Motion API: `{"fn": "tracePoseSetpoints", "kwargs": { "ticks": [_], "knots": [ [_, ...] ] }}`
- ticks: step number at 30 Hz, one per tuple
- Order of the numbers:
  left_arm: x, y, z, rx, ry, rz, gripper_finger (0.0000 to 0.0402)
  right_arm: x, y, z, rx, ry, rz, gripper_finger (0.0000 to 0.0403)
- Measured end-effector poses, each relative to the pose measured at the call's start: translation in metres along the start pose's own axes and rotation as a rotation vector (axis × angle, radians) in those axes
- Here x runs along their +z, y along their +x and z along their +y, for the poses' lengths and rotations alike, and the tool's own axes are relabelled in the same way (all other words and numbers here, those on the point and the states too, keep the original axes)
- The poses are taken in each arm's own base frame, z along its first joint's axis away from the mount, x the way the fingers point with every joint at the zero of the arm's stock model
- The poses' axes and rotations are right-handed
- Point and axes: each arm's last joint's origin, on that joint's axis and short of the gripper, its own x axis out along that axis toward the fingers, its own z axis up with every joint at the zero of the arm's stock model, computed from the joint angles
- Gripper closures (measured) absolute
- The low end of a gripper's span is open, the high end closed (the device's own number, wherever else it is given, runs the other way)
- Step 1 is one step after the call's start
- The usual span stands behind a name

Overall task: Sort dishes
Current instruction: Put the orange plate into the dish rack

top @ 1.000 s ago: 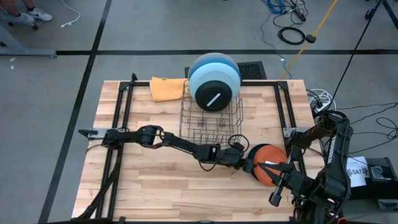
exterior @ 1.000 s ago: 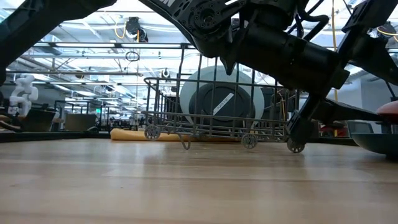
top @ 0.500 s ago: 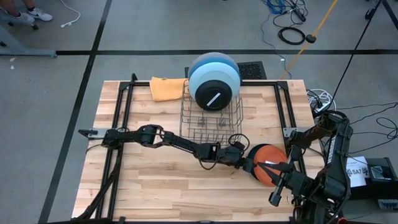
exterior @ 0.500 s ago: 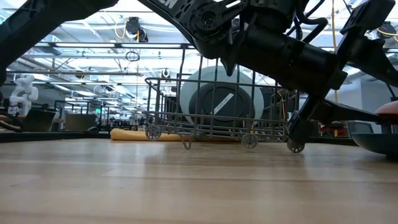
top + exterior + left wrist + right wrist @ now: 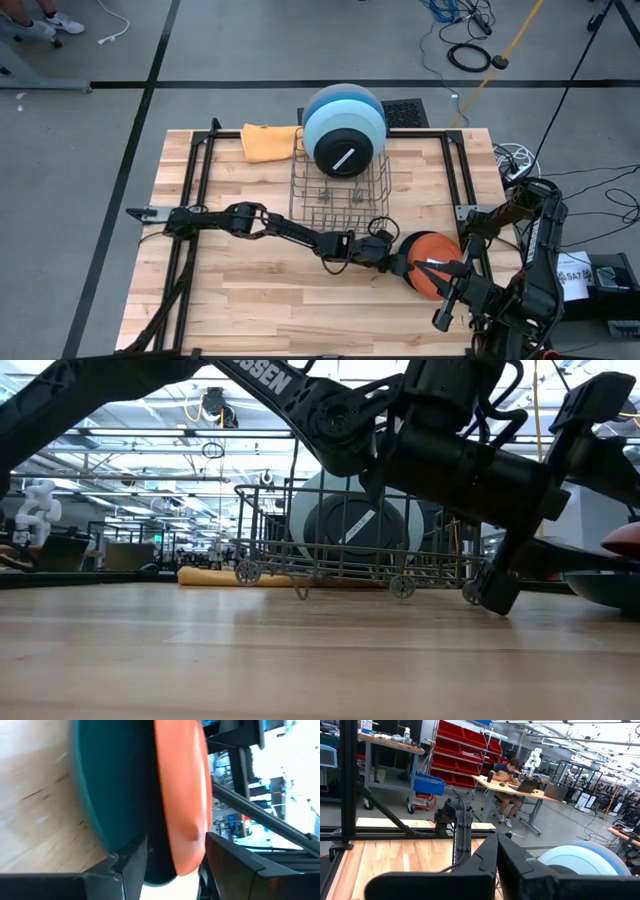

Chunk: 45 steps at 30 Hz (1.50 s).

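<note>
An orange plate (image 5: 436, 262) lies on a dark teal plate (image 5: 107, 780) near the table's right edge. It shows above the teal plate in the low view (image 5: 622, 540). My left gripper (image 5: 175, 862) is open at the orange plate's left rim, one finger below the rim and one above. A blue plate (image 5: 345, 100), a lighter plate and a black plate with a white sticker (image 5: 345, 150) stand on edge in the wire rack (image 5: 338, 195). My right gripper (image 5: 497, 855) is shut, raised over the near right corner (image 5: 440, 318). My left gripper straddles the orange plate's left rim (image 5: 187, 845), coming almost level from the table's left and slanting down a little. One finger (image 5: 131, 865) lies in the gap over the teal plate, the other (image 5: 225, 865) above the orange one. Whether they touch, I cannot tell.
An orange cloth (image 5: 268, 142) lies at the far edge, left of the rack. Black frame rails (image 5: 200, 190) run along the table's sides. Bare wood (image 5: 260, 300) spreads over the near left. A person (image 5: 510, 775) sits at a desk in the room beyond.
My left gripper has sunk a little toward the table at the orange plate's rim and rolled slightly. Its fingers keep the same gap. The plates have not moved.
</note>
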Motion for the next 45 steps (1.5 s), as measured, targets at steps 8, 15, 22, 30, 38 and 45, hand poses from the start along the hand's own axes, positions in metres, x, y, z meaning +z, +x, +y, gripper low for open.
{"fn": "tracePoseSetpoints", "kwargs": {
  "ticks": [8, 15, 22, 30, 38, 45],
  "knots": [
    [0.002, 0.0, 0.001, -0.012, -0.001, -0.013, 0.0201, 0.0, 0.0, 0.0, 0.0, -0.01, 0.0, 0.0403],
    [0.005, 0.001, 0.0, -0.032, 0.014, -0.036, 0.021, 0.0, 0.0, 0.0, 0.0, -0.008, 0.0, 0.0403],
    [0.005, 0.001, 0.0, -0.034, 0.033, -0.041, 0.0276, 0.0, 0.0, 0.0, 0.0, -0.006, 0.0, 0.0403],
    [0.006, 0.0, -0.003, -0.067, 0.047, -0.062, 0.0331, 0.0, 0.0, 0.0, 0.001, -0.006, 0.001, 0.0403],
    [0.01, 0.0, -0.009, -0.134, 0.05, -0.093, 0.0336, 0.0, 0.0, 0.0, 0.002, -0.006, 0.005, 0.0403],
    [0.014, -0.002, -0.016, -0.21, 0.059, -0.131, 0.0343, 0.0, 0.0, 0.0, 0.003, -0.006, 0.006, 0.0403]
  ]
}}
